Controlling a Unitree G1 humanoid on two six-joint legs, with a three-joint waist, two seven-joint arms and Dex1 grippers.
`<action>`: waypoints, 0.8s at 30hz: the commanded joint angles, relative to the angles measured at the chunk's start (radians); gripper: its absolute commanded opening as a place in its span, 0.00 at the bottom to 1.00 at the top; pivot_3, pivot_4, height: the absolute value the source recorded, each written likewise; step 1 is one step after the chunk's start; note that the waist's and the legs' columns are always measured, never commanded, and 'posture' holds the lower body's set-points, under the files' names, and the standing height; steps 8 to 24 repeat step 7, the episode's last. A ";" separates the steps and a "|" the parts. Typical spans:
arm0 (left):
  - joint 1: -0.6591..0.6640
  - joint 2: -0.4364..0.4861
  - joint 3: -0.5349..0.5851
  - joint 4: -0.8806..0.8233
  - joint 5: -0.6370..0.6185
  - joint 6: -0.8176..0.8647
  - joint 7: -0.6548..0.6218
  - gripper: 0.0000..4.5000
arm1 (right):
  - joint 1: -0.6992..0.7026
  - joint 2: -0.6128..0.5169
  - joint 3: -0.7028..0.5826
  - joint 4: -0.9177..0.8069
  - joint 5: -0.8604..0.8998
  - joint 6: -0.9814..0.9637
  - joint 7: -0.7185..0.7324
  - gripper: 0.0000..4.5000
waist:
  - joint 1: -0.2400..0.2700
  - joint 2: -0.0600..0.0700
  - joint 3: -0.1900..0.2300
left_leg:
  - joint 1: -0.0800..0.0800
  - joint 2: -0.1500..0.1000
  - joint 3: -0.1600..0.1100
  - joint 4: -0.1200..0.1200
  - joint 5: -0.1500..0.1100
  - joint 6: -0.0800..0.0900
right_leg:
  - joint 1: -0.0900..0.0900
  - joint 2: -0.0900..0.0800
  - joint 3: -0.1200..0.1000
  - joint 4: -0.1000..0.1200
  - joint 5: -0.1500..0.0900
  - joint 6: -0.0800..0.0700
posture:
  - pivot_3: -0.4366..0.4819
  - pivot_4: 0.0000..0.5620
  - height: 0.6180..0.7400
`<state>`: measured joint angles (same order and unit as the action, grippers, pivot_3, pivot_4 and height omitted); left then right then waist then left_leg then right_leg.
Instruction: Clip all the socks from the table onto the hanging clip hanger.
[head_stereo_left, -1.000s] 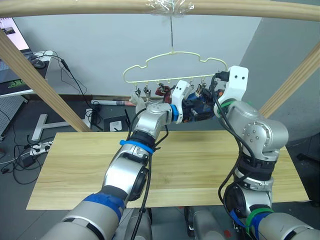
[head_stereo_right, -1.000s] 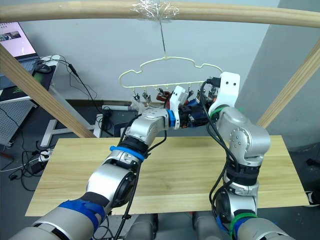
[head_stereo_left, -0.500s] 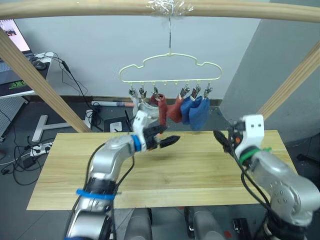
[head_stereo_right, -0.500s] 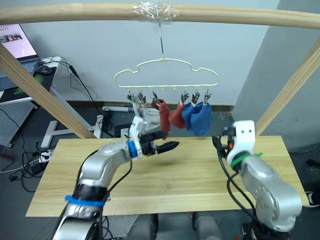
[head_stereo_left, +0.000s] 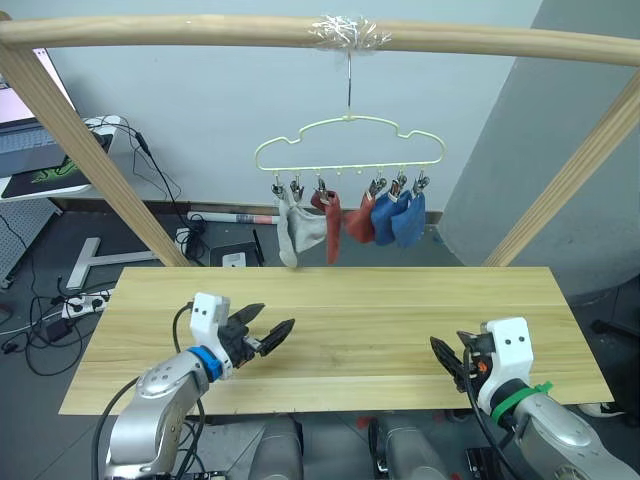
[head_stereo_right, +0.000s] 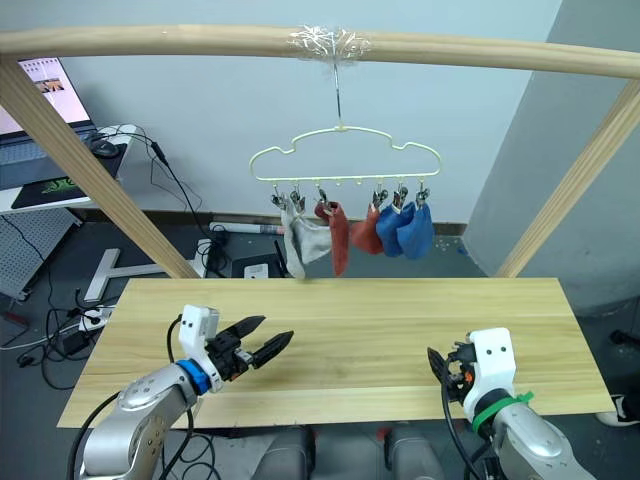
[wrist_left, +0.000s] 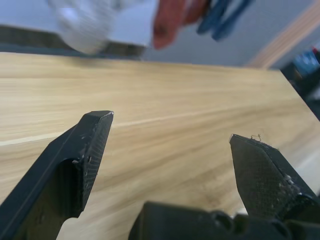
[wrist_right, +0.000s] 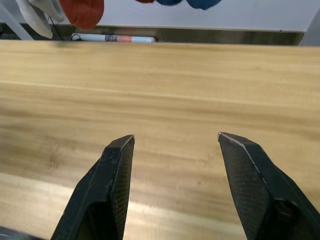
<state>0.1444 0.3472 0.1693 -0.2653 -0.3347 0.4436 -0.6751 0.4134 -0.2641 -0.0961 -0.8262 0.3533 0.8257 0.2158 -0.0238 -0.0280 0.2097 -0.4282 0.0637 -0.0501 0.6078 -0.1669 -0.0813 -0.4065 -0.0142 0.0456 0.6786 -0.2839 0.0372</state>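
The cream-yellow clip hanger (head_stereo_left: 350, 145) hangs by its hook from the top wooden pole. Several socks hang from its clips in a row: light grey (head_stereo_left: 300, 228) on the left, two rust-red (head_stereo_left: 334, 222) (head_stereo_left: 362, 222) in the middle, two blue (head_stereo_left: 385, 218) (head_stereo_left: 409, 220) on the right. Below them lies the bare light wooden table (head_stereo_left: 380, 305). My left gripper (head_stereo_left: 277, 318) hovers low over the table's front left, open with nothing in it (wrist_left: 172, 132). My right gripper (head_stereo_left: 440, 350) is at the front right, also open with nothing between its fingers (wrist_right: 175, 140).
A frame of round wooden poles surrounds the table: a top bar (head_stereo_left: 200, 30), a slanted pole at the left (head_stereo_left: 90, 150) and one at the right (head_stereo_left: 570, 170). A desk with a laptop (head_stereo_left: 25, 150) stands at the back left, with cables (head_stereo_left: 60, 300) on the floor.
Both arms have come down from the hanger to low over the table's front edge. The socks now hang free on the clips. The camera has shifted too.
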 joint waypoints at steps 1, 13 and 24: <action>0.023 -0.003 0.021 -0.051 -0.024 -0.029 0.026 0.95 | 0.012 -0.001 -0.013 -0.018 0.005 -0.036 0.004 0.61 | 0.000 0.000 -0.001 | 0.000 0.000 0.000 0.000 0.000 0.000 | 0.000 -0.001 0.000 0.000 0.000 0.000 | 0.58 0.30 1.00; -0.004 0.009 0.020 -0.054 -0.069 -0.017 0.035 0.95 | -0.009 -0.002 -0.010 -0.014 0.007 -0.026 -0.007 0.61 | 0.010 -0.001 -0.001 | 0.000 0.000 0.001 0.000 0.000 0.000 | 0.000 -0.002 -0.001 -0.001 0.000 0.000 | 0.58 0.31 1.00; -0.004 0.009 0.020 -0.054 -0.069 -0.017 0.035 0.95 | -0.009 -0.002 -0.010 -0.014 0.007 -0.026 -0.007 0.61 | 0.010 -0.001 -0.001 | 0.000 0.000 0.001 0.000 0.000 0.000 | 0.000 -0.002 -0.001 -0.001 0.000 0.000 | 0.58 0.31 1.00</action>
